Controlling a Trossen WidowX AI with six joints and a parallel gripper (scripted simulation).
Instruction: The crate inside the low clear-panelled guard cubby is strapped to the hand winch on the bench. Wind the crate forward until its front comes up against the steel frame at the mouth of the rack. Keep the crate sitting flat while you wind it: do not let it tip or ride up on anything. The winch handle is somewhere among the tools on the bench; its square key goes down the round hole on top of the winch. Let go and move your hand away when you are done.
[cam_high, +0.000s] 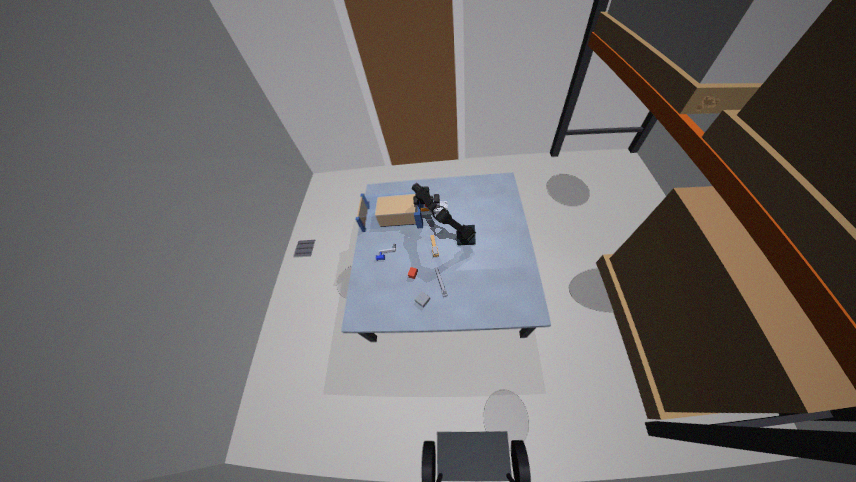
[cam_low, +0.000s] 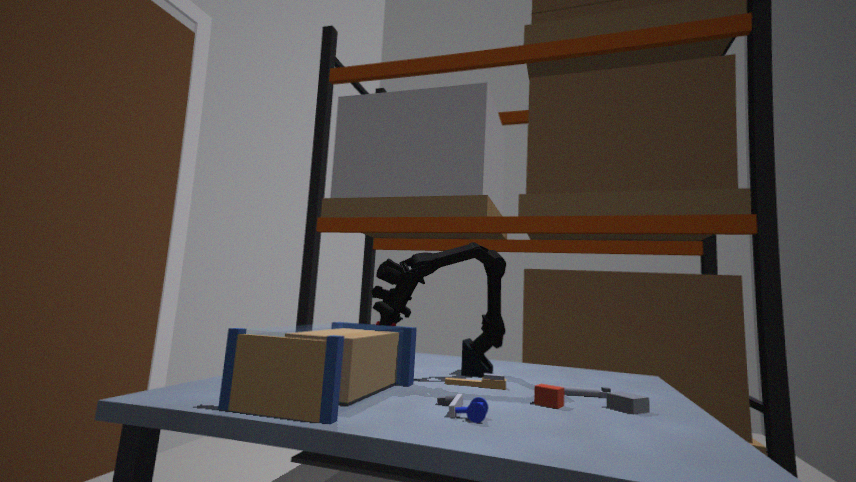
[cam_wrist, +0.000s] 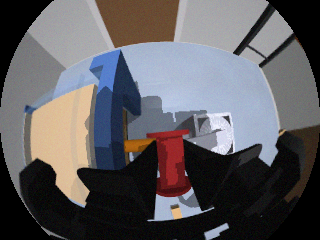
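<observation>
Blue-grey bench (cam_high: 491, 299) (cam_low: 539, 443) (cam_wrist: 200, 65), winding station.
Gripper (cam_high: 422, 209) (cam_low: 388, 323) (cam_wrist: 167, 142) clenching red knob (cam_wrist: 171, 165); advisable: circling smoothly, keeping key seated, crate (cam_high: 395, 209) (cam_low: 368, 365) (cam_wrist: 60, 140) lying flat.

Your black arm (cam_high: 443, 214) (cam_low: 494, 287) bent in a high arch over its base (cam_high: 474, 241) (cam_low: 469, 359), forearm (cam_low: 446, 255) sloping outward and down, wrist (cam_low: 412, 281) angled steeply toward the bench, your gripper (cam_wrist: 167, 142) closed on a red grip (one finger pressed to either side), fingertips angled inward.
</observation>
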